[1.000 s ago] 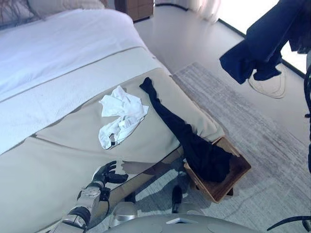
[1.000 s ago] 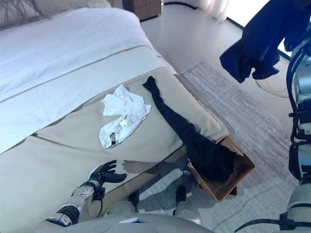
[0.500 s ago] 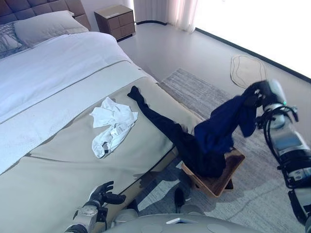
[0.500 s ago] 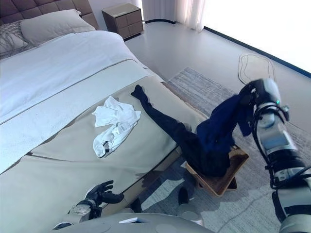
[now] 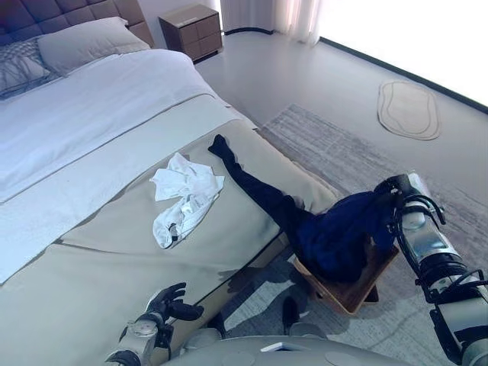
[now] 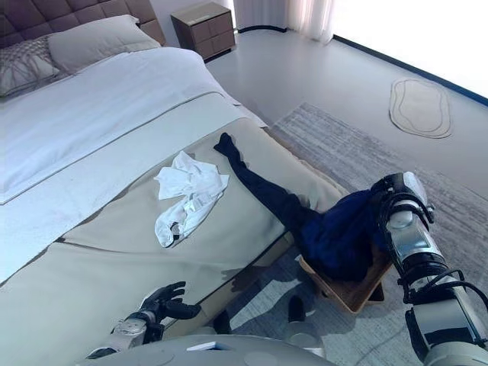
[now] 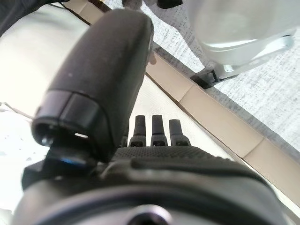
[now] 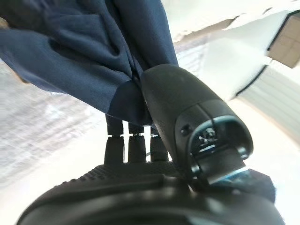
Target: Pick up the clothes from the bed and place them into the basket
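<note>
Our right hand (image 5: 398, 200), lower right, pinches the navy garment (image 5: 343, 232) over the basket (image 5: 358, 288); we should lower fully before releasing. Left hand (image 5: 169, 301) hangs open.

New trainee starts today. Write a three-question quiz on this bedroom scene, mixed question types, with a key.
1. True or false: the right hand pinches the navy garment over the basket.
2. Which item lies wholly on the bed? A) white garment B) black garment C) navy garment
3. Fill in: the left hand holds ____.

Key: 1 true; 2 A; 3 nothing.
</note>
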Robot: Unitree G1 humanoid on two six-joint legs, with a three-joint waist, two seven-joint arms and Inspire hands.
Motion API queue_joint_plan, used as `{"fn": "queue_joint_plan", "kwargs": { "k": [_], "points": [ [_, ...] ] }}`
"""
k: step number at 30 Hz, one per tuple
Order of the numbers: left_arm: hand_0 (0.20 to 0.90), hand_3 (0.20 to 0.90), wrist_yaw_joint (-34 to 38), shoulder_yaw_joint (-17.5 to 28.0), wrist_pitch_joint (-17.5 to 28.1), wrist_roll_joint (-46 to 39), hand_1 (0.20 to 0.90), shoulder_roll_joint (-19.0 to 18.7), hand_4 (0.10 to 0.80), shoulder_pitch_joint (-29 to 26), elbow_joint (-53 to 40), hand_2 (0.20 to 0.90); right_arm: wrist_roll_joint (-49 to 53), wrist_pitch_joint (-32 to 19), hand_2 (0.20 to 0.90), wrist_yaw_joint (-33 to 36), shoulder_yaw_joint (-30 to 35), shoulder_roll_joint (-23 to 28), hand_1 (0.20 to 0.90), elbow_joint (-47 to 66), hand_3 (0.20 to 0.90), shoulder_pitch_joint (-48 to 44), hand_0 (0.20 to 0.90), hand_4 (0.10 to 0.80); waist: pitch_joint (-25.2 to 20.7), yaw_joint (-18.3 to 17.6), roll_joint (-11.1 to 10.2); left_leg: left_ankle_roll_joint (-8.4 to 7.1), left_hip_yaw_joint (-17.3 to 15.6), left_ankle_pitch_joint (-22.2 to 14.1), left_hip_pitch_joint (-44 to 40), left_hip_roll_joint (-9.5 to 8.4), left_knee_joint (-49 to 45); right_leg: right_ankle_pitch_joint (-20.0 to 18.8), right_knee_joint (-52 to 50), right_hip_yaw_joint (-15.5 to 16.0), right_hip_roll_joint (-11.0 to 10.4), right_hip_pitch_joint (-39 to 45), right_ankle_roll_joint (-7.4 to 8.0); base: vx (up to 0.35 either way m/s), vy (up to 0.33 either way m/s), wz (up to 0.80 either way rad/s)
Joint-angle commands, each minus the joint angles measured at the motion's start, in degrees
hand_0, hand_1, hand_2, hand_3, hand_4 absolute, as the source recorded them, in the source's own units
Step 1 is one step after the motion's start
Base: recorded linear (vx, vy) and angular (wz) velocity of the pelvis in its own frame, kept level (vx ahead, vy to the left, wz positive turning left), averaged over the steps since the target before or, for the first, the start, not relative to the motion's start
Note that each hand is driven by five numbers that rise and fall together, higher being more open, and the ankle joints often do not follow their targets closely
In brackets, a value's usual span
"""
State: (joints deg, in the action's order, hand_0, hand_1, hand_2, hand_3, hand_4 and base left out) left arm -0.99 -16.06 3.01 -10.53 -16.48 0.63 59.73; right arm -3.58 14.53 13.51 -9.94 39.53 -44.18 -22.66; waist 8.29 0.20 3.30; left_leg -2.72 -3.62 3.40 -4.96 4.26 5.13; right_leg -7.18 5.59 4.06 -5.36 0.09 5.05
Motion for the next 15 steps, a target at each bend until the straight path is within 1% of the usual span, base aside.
{"fn": "queue_joint_plan", "kwargs": {
  "k": [1,5,6,9,12,13,14,15],
  "points": [
    [0.900,0.900,0.20,-2.18,3.81,1.32,0.900,-2.98,0.800,-5.13,0.59,0.900,-3.59,-3.36,0.300,6.48,-1.33,2.69,0.300,-2.54,0.200,-8.59,0.300,0.100,1.49,1.25,-2.20,0.12,2.20,-2.90,1.80,-2.21,-1.16,4.40,-2.15,1.76,1.01,1.98,-1.56,-0.063,-0.017,0.07],
    [0.900,0.900,-0.01,-2.53,4.11,0.77,0.900,-3.30,0.800,-6.06,0.48,0.900,-6.41,-2.26,0.300,7.87,-2.55,2.96,0.300,-7.00,0.200,-10.11,0.300,0.100,2.49,1.42,-1.58,0.03,2.46,-2.58,2.74,-2.40,-1.34,4.51,-2.58,1.99,0.75,1.11,-1.53,-0.064,-0.013,0.10],
    [0.900,0.900,-0.04,-2.69,4.12,0.56,0.900,-3.39,0.800,-6.48,0.24,0.900,-7.48,-1.84,0.300,8.95,-3.07,3.23,0.300,-9.56,0.200,-10.68,0.300,0.100,2.81,1.55,-1.32,0.02,2.54,-2.47,3.06,-2.41,-1.44,4.55,-2.77,2.14,0.66,0.82,-1.54,-0.053,-0.015,0.02],
    [0.900,0.900,-0.22,-3.05,4.56,0.28,0.900,-3.51,0.800,-6.90,-0.30,0.900,-5.03,0.16,0.300,12.18,-2.07,3.25,0.300,-15.14,0.200,-10.90,0.300,0.100,3.31,1.72,-0.86,0.07,2.74,-2.30,3.32,-2.51,-1.50,4.62,-3.03,2.36,0.60,0.62,-1.59,-0.035,-0.021,0.05],
    [0.900,0.900,-0.56,-3.61,4.81,0.29,0.900,-3.63,0.800,-7.03,-0.88,0.900,-4.38,-0.70,0.300,12.33,-0.91,2.96,0.300,-18.60,0.200,-10.77,0.300,0.100,3.51,1.99,-0.39,0.01,2.99,-2.14,3.47,-2.58,-1.47,4.71,-3.04,2.76,0.50,0.64,-1.62,-0.019,-0.018,0.09],
    [0.900,0.900,-0.60,-3.77,4.78,0.44,0.900,-3.57,0.800,-7.11,-1.04,0.900,-5.00,-1.06,0.846,10.95,-1.01,2.97,0.846,-19.19,0.837,-10.94,0.846,0.737,3.64,2.02,-0.27,-0.01,3.10,-2.11,3.58,-2.62,-1.57,4.75,-3.16,2.83,0.43,0.53,-1.64,-0.030,-0.014,0.06],
    [0.900,0.900,-0.77,-3.86,4.80,0.46,0.900,-3.66,0.800,-7.17,-1.06,0.900,-5.74,-0.21,0.900,8.41,-1.50,3.22,0.900,-19.37,0.900,-11.21,0.900,0.800,3.72,2.07,-0.25,-0.06,3.19,-2.08,3.70,-2.69,-1.68,4.78,-3.21,2.87,0.39,0.46,-1.65,-0.024,-0.009,0.05],
    [0.900,0.900,-0.80,-3.98,4.78,0.41,0.900,-3.73,0.800,-7.17,-1.08,0.900,-5.03,-0.82,0.900,7.13,-2.13,3.49,0.900,-19.38,0.900,-11.24,0.900,0.800,3.73,2.08,-0.27,-0.10,3.24,-2.01,3.86,-2.69,-1.75,4.77,-3.27,2.85,0.41,0.39,-1.69,-0.016,-0.008,0.05]
  ]
}}
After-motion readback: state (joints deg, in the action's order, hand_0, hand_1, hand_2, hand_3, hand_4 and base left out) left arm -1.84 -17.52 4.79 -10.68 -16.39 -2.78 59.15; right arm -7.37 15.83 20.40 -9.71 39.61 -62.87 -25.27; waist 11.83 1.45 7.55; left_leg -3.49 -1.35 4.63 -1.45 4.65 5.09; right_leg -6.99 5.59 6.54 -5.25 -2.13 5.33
